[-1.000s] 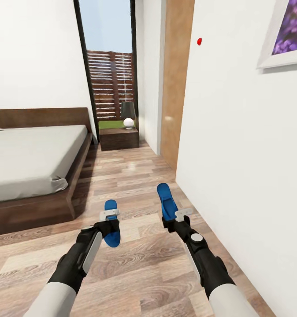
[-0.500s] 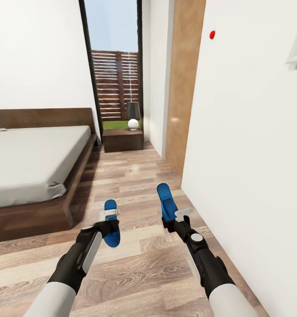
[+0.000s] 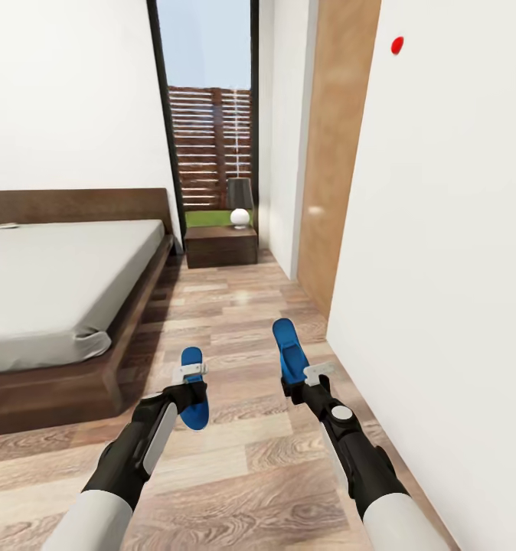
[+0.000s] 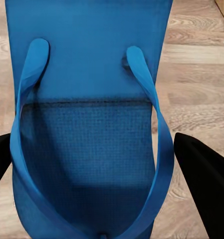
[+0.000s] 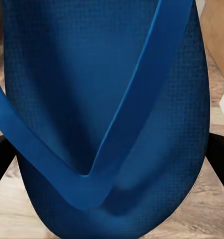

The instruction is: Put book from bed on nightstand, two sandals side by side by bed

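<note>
In the bedroom, between the bed (image 3: pixel 59 283) and the white wall (image 3: pixel 442 268), the robot holds one blue sandal in each hand. The left hand (image 3: pixel 187 386) is clamped on the left sandal (image 3: pixel 193 383), and the right hand (image 3: pixel 304 380) is clamped on the right sandal (image 3: pixel 290 350). Both sandals are up in the air over the wood floor (image 3: pixel 235 459), so I think they are being carried to a spot beside the bed.

In the left wrist view the left sandal (image 4: pixel 92 119) sits between the two black fingers (image 4: pixel 204 184), with its straps facing the camera. In the right wrist view the right sandal (image 5: pixel 107 114) lies the same way, and the black fingers (image 5: pixel 219 154) press on its edges. Holding them by the sides keeps them flat, which should make it easy to lay them down next to each other.

Far ahead, a dark nightstand (image 3: pixel 221 245) stands just beside the head of the bed, with a lamp (image 3: pixel 240 203) on top. I cannot see the book. The sandals are not on the floor yet, so that job is only partly done.
</note>
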You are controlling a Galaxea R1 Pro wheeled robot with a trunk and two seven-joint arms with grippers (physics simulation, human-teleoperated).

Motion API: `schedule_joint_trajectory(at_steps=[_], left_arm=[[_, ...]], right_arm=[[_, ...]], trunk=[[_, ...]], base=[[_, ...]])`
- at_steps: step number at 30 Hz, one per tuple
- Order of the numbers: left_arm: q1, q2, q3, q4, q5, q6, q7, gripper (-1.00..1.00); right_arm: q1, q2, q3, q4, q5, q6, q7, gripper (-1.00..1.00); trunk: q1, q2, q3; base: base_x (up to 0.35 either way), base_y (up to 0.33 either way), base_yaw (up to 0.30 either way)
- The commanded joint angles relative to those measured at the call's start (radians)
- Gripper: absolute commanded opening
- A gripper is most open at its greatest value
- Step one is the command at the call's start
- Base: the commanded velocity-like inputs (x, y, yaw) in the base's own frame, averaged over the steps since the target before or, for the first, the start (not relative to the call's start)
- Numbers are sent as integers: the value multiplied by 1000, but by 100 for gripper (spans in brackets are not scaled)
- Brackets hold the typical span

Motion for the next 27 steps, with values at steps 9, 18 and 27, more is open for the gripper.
schedule_joint_trajectory(at_steps=[9,18,27], left_arm=[[-1,0,-2,-1,10,4,8,-100],[0,0,-2,-1,10,4,8,-100],[0,0,-2,-1,10,4,8,-100]], right_arm=[[0,0,0,-3,11,9,8,-100],[0,0,0,-3,11,9,8,-100],[0,0,0,-1,11,9,8,-100]], trunk=[[0,0,-1],[0,0,-1],[0,0,-1]], base=[[328,35,100],[330,0,9],[330,0,0]])
